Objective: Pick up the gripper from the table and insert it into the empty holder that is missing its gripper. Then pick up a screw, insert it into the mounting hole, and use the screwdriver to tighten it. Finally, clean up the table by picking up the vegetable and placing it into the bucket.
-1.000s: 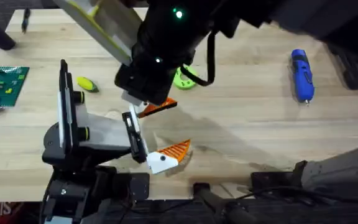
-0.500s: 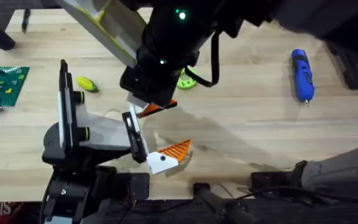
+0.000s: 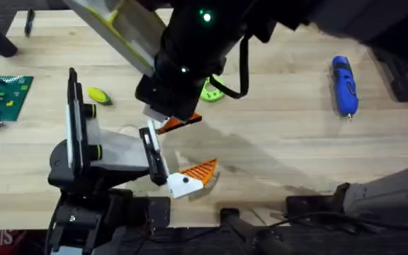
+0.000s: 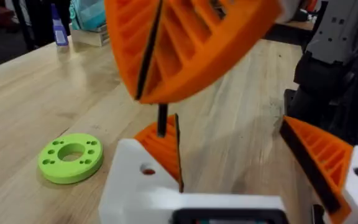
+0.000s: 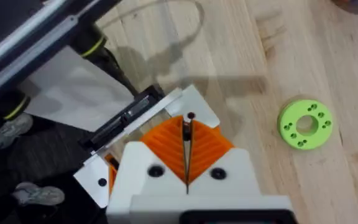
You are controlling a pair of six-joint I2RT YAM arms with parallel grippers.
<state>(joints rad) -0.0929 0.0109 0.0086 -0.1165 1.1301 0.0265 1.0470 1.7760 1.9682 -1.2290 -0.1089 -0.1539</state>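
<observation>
The right gripper (image 5: 187,144) was pressed shut on a thin dark screw (image 4: 161,118), which pointed down from between its orange pads. It hung just above the left gripper (image 4: 229,134), whose jaws stood apart in the lower middle of the overhead frame. The left one's white holder (image 4: 132,190) carried an orange wedge (image 4: 165,146) (a small round hole showed in the holder's face). The screwdriver (image 3: 344,85) lay at the table's (image 3: 296,142) upper right, well apart. The yellow vegetable (image 3: 99,95) lay at the upper left, and a green disc (image 3: 212,91) lay near the centre.
</observation>
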